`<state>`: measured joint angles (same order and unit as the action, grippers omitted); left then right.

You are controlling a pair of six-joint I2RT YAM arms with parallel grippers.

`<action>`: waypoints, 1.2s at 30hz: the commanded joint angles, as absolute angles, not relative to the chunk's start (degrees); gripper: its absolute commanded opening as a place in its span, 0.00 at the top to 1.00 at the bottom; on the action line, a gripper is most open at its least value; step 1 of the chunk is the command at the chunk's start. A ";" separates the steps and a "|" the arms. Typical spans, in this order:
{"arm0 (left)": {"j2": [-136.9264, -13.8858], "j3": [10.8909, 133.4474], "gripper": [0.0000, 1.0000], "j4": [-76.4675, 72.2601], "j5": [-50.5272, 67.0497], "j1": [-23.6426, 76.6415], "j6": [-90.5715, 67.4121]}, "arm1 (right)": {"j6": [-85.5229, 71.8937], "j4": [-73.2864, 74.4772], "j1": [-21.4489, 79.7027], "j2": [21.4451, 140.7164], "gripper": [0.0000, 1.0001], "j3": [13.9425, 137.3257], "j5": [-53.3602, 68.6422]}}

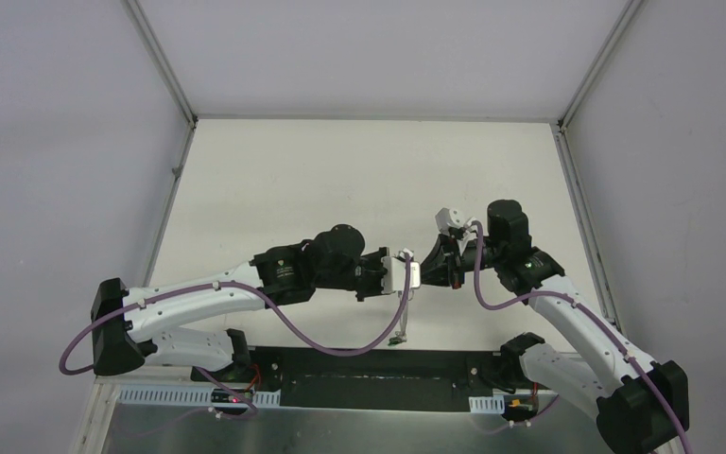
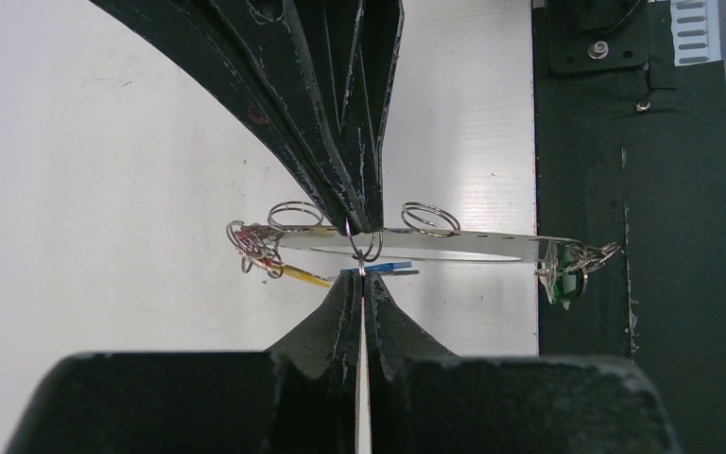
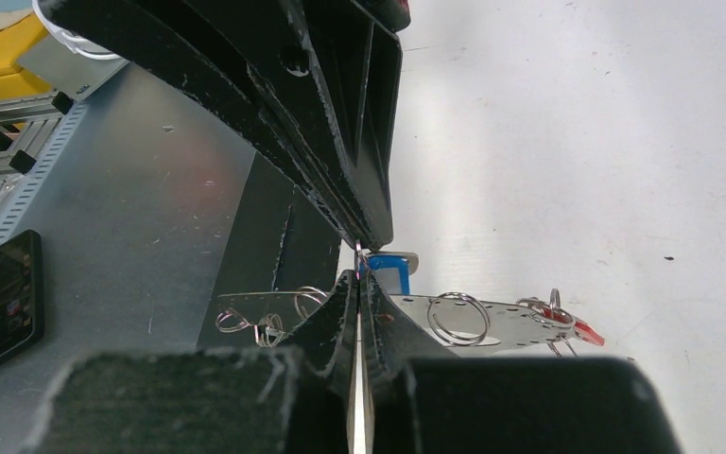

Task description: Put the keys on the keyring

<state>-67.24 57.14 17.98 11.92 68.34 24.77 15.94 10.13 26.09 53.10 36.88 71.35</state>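
Left tool clamped on blue-tagged key, right tool clamped on keyring, tips meeting above white surface, red-tagged key, green-tagged key hanging from keyring

Blue key, seemingly half hidden

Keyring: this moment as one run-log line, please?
left gripper: shut on blue key | right gripper: shut on keyring

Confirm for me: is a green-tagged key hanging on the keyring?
Yes, the left wrist view shows a green-tagged key clipped by small split rings to one end of the keyring.
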 commanded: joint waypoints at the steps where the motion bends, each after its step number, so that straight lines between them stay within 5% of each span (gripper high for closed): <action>1: -66.76 56.84 1.00 16.88 11.67 69.86 25.28 | 16.70 6.59 26.19 52.21 1.00 37.14 71.54; 23: -69.73 57.16 1.00 19.66 5.33 73.03 25.43 | 15.30 4.96 26.27 51.86 1.00 36.45 71.28; 33: -66.12 55.17 0.47 18.48 -2.89 73.58 18.94 | 15.30 4.73 26.30 51.31 1.00 36.15 71.19; 36: -64.02 53.37 0.45 15.78 -3.45 73.57 16.91 | 14.78 4.02 26.29 50.97 1.00 35.81 71.11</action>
<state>-68.16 55.13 19.75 -0.05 73.17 21.10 14.92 8.51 26.17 52.77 35.81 70.28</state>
